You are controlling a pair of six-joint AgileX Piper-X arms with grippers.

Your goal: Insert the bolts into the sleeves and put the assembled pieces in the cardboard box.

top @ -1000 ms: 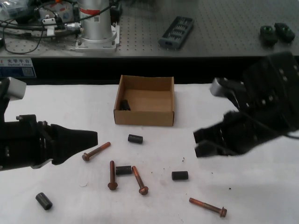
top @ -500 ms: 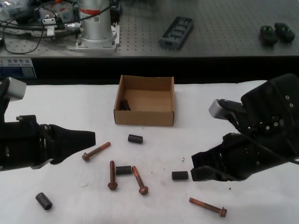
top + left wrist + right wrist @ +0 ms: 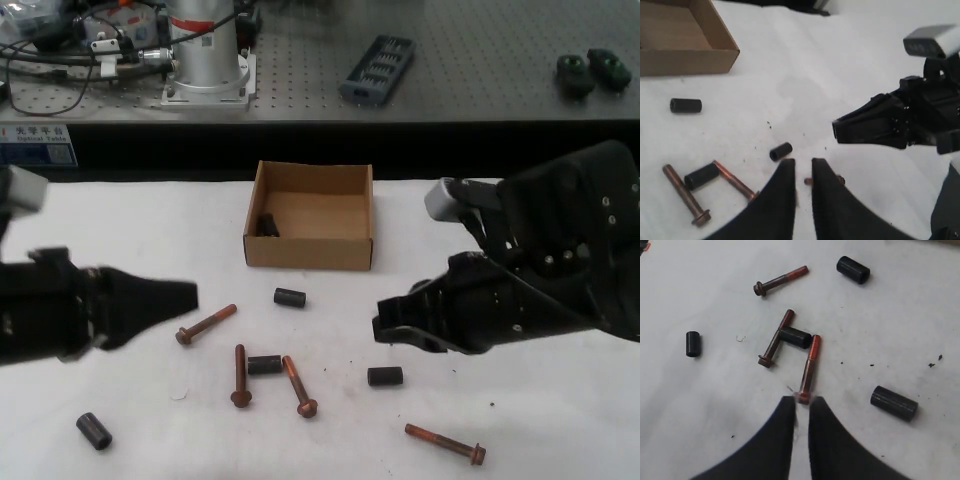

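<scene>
- On the white-covered bench [image 3: 560, 430], ahead of both arms, stands the open brown cardboard box [image 3: 308, 256]. A small black piece [image 3: 266, 224] lies against its left wall, and we cannot tell whether it carries a bolt.
- Between box and arms the parts lie loose and unjoined. The copper-coloured flanged metal centre bolt [image 3: 808, 369] lies beside a like second bolt [image 3: 776, 338], with a short black cylindrical middle sleeve [image 3: 795, 337] between their threaded ends.
- A lone sleeve [image 3: 385, 377] of the same kind lies near the right arm's tips. A third bolt [image 3: 445, 443] lies well apart, toward the near edge.
- We see the black two-fingered right gripper [image 3: 384, 325] poised over these parts, fingers drawn together to a narrow slit and grasping nothing. In its wrist view the centre bolt's flanged head sits just at that slit.
- The black two-fingered left gripper [image 3: 193, 294] hangs opposite, near a fourth bolt [image 3: 206, 324], its fingers likewise closed to a slit on nothing.
- We judge the step in hand to be the right arm's pick of the centre bolt. To do it well we would part the fingers before descending and straddle the shank across its length, close to the head. That leaves the threaded end free for a sleeve. We would then lift straight, so the neighbouring middle sleeve is not dragged along.
</scene>
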